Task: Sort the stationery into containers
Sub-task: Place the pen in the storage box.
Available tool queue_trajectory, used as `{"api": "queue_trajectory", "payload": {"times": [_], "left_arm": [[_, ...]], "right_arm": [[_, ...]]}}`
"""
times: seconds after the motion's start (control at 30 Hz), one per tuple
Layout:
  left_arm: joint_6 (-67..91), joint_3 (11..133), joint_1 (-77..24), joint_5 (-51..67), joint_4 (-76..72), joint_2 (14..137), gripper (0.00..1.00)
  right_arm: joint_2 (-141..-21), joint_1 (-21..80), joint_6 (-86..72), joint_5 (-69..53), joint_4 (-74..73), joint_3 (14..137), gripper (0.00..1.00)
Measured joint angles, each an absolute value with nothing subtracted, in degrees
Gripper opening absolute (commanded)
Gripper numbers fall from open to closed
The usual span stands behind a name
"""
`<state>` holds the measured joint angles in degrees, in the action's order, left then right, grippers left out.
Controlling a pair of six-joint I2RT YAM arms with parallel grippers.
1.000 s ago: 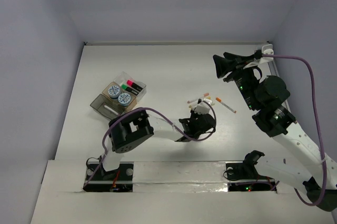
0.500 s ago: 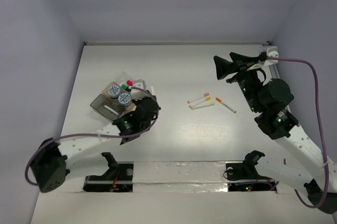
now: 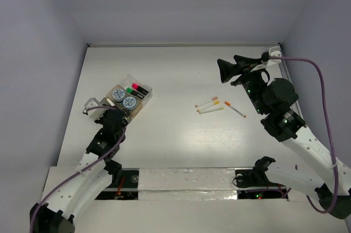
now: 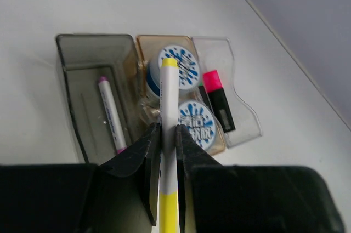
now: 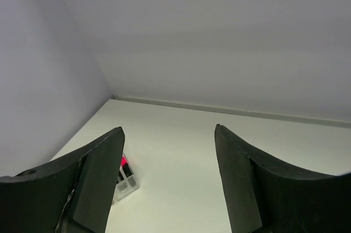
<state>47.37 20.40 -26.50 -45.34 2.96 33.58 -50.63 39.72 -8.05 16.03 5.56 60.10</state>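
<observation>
**Left wrist.** The left gripper (image 4: 168, 134) has its jaws pinching a yellow-tipped pen (image 4: 168, 93) by the barrel. The tip juts out ahead of them, so the front end can go down first. The grey tray (image 4: 93, 38) lies ahead and to the left of the jaws and holds a pink-tipped pen (image 4: 109, 113). The tan tray (image 4: 143, 74) is straight ahead, under the held tip, with two discs (image 4: 180, 60) in it. The clear tray (image 4: 242, 109) is to the right and holds a pink-capped marker (image 4: 216, 95). Like sits with like, so the held pen probably belongs in the grey tray, and the jaws would need to shift left before letting go.

**Right wrist.** The right gripper (image 5: 168, 134) has its jaws spread, with nothing between them. The trays show far off, past its left finger. It looks parked high, out of the way.

**Top.** A few loose pens (image 3: 210, 105) lie on the table (image 3: 175, 68), nearer the right jaws and well apart from the trays. They are not yet sorted.
</observation>
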Motion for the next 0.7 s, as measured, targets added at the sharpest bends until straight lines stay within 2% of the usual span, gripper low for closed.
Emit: {"api": "queue_trajectory", "payload": {"times": [0.27, 0.47, 0.7], "left_arm": [[43.5, 19.8, -12.9, -37.6, -3.3, 41.4, 0.0], [42.3, 18.4, -7.3, -31.7, -7.5, 45.3, 0.0], [42.1, 18.0, -3.5, -27.0, -11.7, 50.0, 0.0]], "right_arm": [[-46.9, 39.7, -9.0, 17.8, 7.0, 57.8, 0.74], [-38.8, 39.7, -9.3, 21.0, 11.2, 53.6, 0.75], [-40.9, 39.7, -9.3, 21.9, 13.6, 53.8, 0.75]]}}
